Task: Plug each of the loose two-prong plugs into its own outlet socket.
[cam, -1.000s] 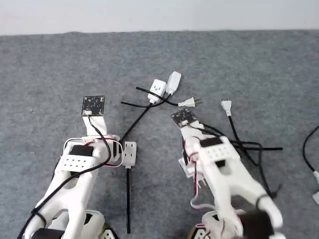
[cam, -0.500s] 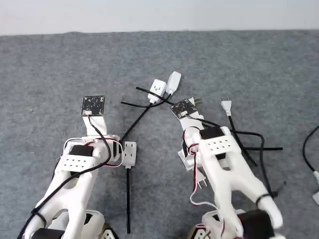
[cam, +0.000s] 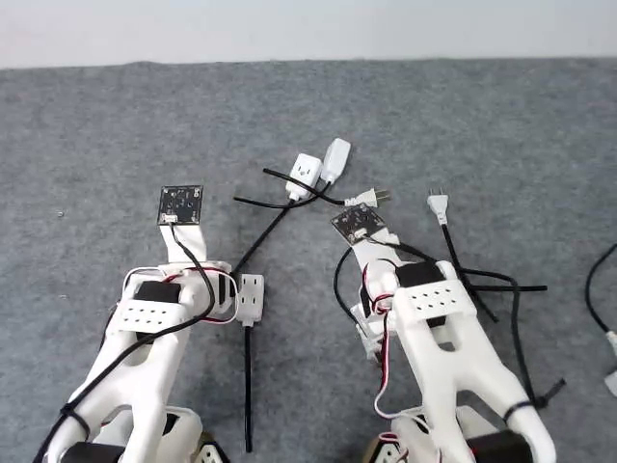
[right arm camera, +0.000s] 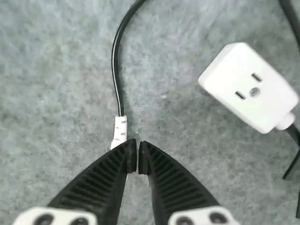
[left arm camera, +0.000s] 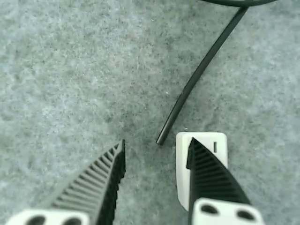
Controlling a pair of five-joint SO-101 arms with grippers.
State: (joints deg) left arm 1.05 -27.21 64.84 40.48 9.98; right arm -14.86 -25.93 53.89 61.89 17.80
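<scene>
The left arm (cam: 145, 338) and right arm (cam: 439, 318) extend forward side by side. The left gripper (left arm camera: 156, 146) has its jaws apart, while the right gripper (right arm camera: 137, 152) has its jaws pressed together.

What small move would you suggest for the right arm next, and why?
Probably open the right gripper: it is shut, its tips meeting at the end of the white plug, which seems to lie ungrasped on the grey mat. Open, it could straddle the plug's body and close on it; the white socket lies close by.
</scene>
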